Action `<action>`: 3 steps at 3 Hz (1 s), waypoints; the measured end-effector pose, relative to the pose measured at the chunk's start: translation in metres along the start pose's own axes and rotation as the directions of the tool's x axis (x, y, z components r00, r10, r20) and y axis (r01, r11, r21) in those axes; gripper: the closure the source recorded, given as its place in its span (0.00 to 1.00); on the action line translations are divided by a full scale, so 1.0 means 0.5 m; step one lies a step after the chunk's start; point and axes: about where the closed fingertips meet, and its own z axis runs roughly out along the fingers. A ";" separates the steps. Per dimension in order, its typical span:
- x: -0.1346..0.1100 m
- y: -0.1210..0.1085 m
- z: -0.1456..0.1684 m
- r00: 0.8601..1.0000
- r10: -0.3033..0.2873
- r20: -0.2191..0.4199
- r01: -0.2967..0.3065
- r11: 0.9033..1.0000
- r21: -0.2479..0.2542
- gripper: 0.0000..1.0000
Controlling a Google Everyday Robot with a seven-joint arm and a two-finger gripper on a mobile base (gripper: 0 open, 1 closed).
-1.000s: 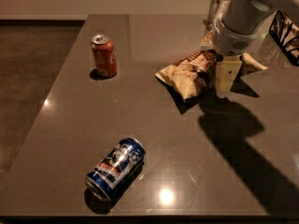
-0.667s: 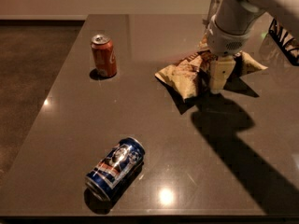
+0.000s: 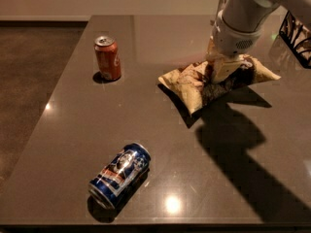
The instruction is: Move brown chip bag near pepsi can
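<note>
The brown chip bag [image 3: 190, 85] lies crumpled and flat on the dark table [image 3: 68, 130], right of centre towards the back. My gripper [image 3: 217, 72] comes down from the upper right and sits on the middle of the bag, hiding part of it. The pepsi can [image 3: 120, 174], blue with red and white markings, lies on its side near the table's front edge, well to the left of and in front of the bag.
An orange-red can [image 3: 108, 58] stands upright at the back left of the table. A black wire object [image 3: 297, 38] sits at the far right edge. The arm casts a broad shadow [image 3: 243, 149] over the table's right side. The floor lies beyond the left edge.
My gripper has moved slightly left, still at the bag. The bag has shifted a little; both cans have stayed in place.
</note>
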 end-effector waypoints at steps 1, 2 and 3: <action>-0.069 0.058 -0.052 0.995 -0.080 0.066 0.080 0.997 0.010 0.96; -0.124 0.103 -0.077 0.982 -0.140 0.124 0.141 0.990 0.004 1.00; -0.177 0.154 -0.083 0.965 -0.187 0.182 0.193 0.981 -0.020 1.00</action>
